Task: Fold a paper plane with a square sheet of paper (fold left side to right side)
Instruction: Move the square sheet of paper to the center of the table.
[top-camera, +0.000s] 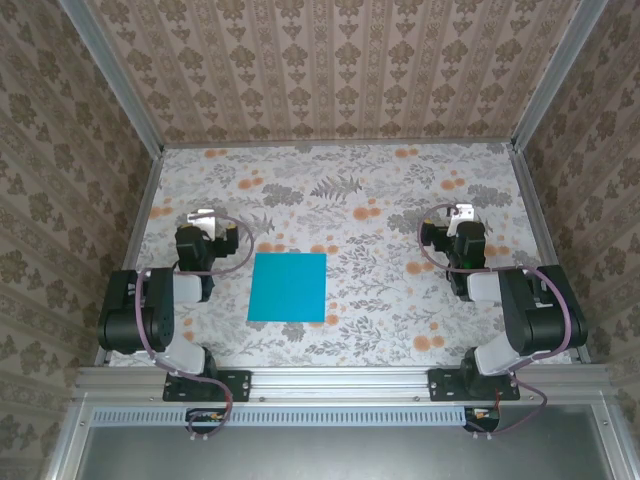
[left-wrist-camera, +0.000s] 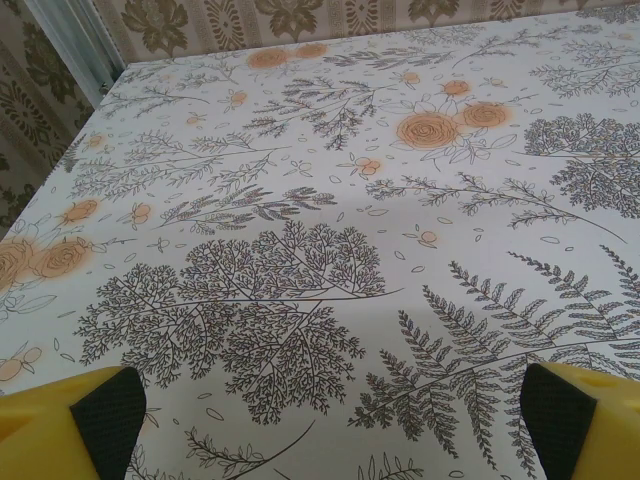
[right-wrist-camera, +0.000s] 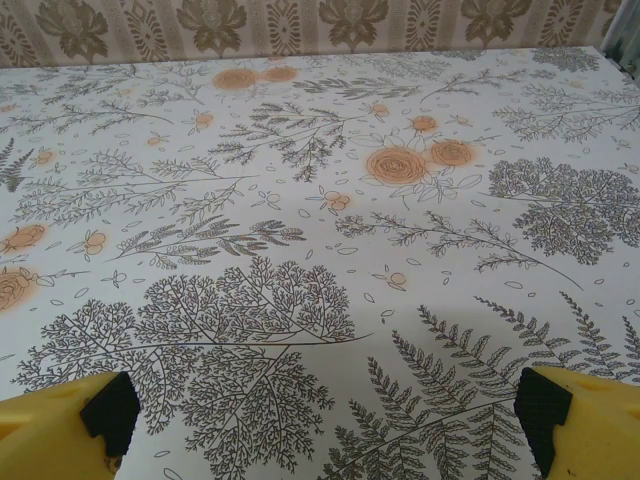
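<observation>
The square sheet of paper (top-camera: 288, 286) lies flat and uncreased on the floral table, turquoise blue, nearer the left arm than the right. A paper plane is out of view. My left gripper (top-camera: 204, 217) rests to the left of the sheet, a short gap from its left edge, pointing at the far wall. In the left wrist view its yellow fingers (left-wrist-camera: 60, 432) stand wide apart, so the gripper (left-wrist-camera: 330, 425) is open over bare cloth. My right gripper (top-camera: 461, 213) sits well to the right of the sheet. It is open (right-wrist-camera: 325, 418) too, with nothing between its fingers (right-wrist-camera: 595, 425).
The floral tablecloth (top-camera: 350, 190) covers the whole work surface. Patterned walls (top-camera: 330, 60) and aluminium frame posts (top-camera: 525, 175) close it in on three sides. An aluminium rail (top-camera: 330, 380) carries both arm bases along the near edge.
</observation>
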